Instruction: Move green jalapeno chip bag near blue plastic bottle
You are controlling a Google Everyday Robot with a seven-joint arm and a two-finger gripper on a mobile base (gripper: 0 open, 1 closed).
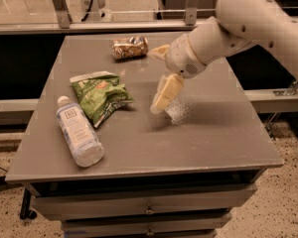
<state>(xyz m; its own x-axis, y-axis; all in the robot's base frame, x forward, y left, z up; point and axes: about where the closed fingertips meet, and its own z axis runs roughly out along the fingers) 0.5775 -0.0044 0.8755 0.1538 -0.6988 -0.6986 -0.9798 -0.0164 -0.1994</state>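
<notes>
While the gripper [155, 80] hangs spread and empty over the worktop's [213, 133] middle, the green jalapeno chip bag [100, 95] lies toward the left edge, just beside the blue plastic bottle [78, 131] (a crushed can [130, 47] sits near the far edge).

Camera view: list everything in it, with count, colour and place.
green jalapeno chip bag: one, bright green, left-centre of the table, beside the bottle.
blue plastic bottle: one, pale blue with a white cap, lying at front left.
crushed can: one, tan-gold, at the back of the table.
table: one, grey, under all three.
arm: one, white, reaching in from the right.
pincer: one, cream, open, over the table's centre, right of the bag, holding nothing.
</notes>
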